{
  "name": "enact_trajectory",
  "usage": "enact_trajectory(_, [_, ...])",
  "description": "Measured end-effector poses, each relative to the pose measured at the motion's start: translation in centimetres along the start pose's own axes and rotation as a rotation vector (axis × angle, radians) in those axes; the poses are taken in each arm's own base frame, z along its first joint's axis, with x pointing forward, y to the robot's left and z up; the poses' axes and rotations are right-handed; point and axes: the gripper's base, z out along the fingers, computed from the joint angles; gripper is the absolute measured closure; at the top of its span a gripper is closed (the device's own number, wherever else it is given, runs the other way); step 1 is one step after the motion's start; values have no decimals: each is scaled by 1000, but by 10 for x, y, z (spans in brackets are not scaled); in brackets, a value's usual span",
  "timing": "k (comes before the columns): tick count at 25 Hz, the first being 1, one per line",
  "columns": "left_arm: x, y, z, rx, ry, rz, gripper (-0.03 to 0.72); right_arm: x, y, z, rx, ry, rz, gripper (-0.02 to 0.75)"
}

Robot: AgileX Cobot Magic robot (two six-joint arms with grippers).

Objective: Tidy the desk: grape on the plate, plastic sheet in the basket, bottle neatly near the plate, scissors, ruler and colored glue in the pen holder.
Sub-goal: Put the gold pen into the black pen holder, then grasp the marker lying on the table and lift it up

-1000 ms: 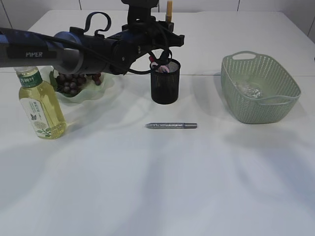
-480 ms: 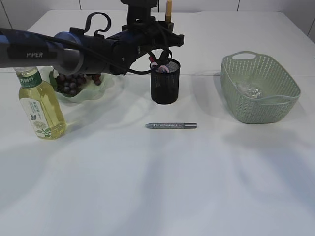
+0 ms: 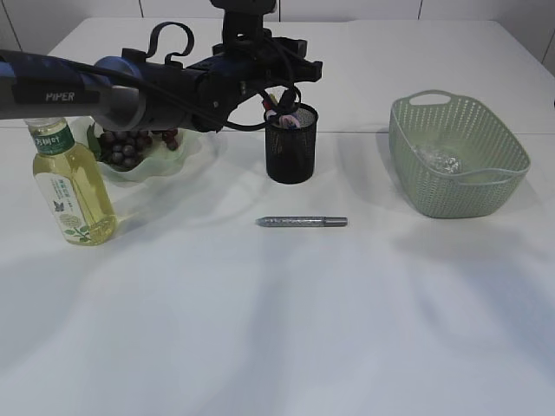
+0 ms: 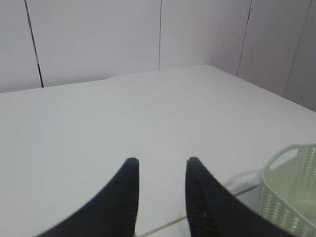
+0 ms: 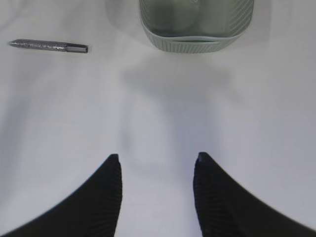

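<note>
- The bottle stands beside the plate of grapes.
- The left gripper, jaws apart and empty, hangs over the pen holder.
- Next: the glue pen needs pickup.
- The right gripper is open, empty, near the basket.

The word "PIPER" stands in pale capitals on the dark forearm link of the left arm, exterior view. The bottle carries a green-and-white neck label with characters and a small printed label on its body; both are too small to read. No other legible text appears.
</note>
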Motion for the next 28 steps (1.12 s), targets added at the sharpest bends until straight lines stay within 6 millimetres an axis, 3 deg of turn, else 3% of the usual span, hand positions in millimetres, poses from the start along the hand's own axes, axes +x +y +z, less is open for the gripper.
enact_trajectory(7, [0, -1, -2, 3, 56, 0, 437, -1, 0, 0, -1, -6, 0, 354])
enact_trajectory(16, [-49, -5, -30, 36, 272, 96, 437, -1, 0, 0, -3, -8, 0, 354])
enact_trajectory(19, [-57, -5, -42, 34, 393, 133, 437, -1, 1, 0, -8, -8, 2, 355])
enact_trajectory(28, [-38, -1, -66, 39, 770, 196, 441, 0, 4, 12, -32, 82, 36, 358])
